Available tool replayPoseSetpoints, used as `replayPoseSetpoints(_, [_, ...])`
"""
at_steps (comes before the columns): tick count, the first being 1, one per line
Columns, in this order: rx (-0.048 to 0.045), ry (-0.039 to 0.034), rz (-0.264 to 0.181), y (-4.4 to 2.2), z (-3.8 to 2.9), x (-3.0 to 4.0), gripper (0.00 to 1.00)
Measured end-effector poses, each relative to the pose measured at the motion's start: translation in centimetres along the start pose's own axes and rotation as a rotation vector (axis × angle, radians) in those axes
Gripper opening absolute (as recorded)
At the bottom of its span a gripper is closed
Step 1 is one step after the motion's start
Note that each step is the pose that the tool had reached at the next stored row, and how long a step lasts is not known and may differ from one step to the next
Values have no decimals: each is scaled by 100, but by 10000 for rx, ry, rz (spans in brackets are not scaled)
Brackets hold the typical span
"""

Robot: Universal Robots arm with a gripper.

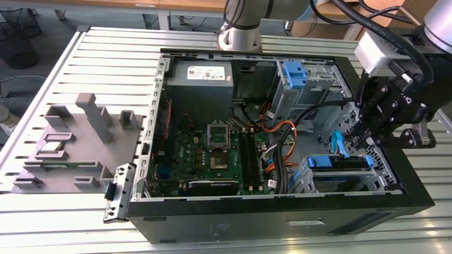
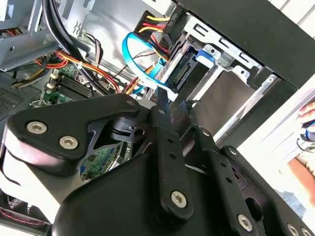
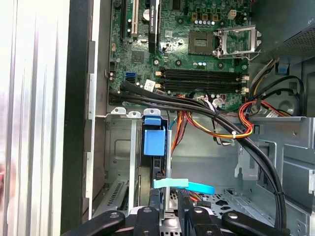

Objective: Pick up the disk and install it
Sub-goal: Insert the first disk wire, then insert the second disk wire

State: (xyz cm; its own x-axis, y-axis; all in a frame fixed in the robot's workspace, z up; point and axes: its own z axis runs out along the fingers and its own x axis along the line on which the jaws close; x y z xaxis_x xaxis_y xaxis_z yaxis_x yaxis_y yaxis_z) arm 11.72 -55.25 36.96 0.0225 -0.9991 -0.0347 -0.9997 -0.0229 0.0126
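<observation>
The gripper (image 1: 373, 138), its fingers closed to a narrow gap over the computer case (image 1: 282, 217), hovered just above the disk (image 1: 337, 163) seated in the lower drive bay, where a square, even push would have best avoided the blue cable (image 2: 142, 59).

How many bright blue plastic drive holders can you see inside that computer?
2: one blue holder in the upper bay, by the grey power-supply box; another in the lower bay below the tool. Others may be hidden.

Exterior view: high, looking down on the open computer case (image 1: 282, 211). Both wrist views: close inside, sharing its drive bay (image 3: 152, 142).
</observation>
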Motion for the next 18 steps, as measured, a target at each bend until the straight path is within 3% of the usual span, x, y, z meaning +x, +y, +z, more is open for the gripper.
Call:
replayPoseSetpoints(8, [0, -1, 0, -50, 0, 1, 29])
replayPoseSetpoints(18, [-30, -2, -69, -250, 8, -1, 29])
